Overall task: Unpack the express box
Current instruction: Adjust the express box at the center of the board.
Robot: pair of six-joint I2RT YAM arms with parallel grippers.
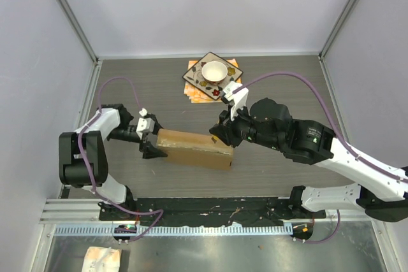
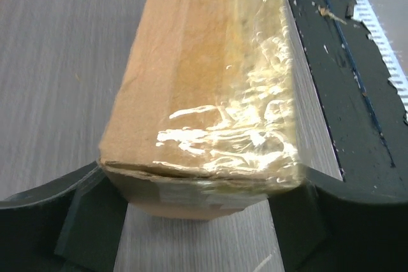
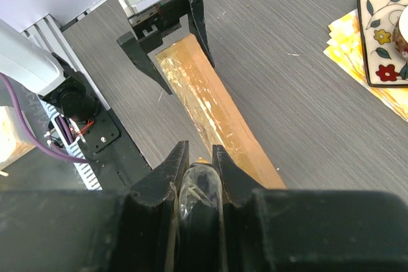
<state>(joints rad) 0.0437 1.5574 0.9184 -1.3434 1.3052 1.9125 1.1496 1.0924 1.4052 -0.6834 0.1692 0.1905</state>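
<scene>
From above, saw the express box (image 1: 193, 148) reared up on one long edge on the table (image 1: 299, 81), between both arms, well apart from the patterned plate (image 1: 196, 76) and its white bowl (image 1: 214, 70). Found the left gripper (image 1: 152, 139) spread wide astride the box's left end, the right gripper (image 1: 220, 137) at its right end. Through the left wrist, noted taped cardboard filling the gap between black fingers (image 2: 83, 221); could not tell whether touching. Through the right wrist, caught fingers (image 3: 167, 173) clenched on a small yellow-tipped tool above the box.
</scene>
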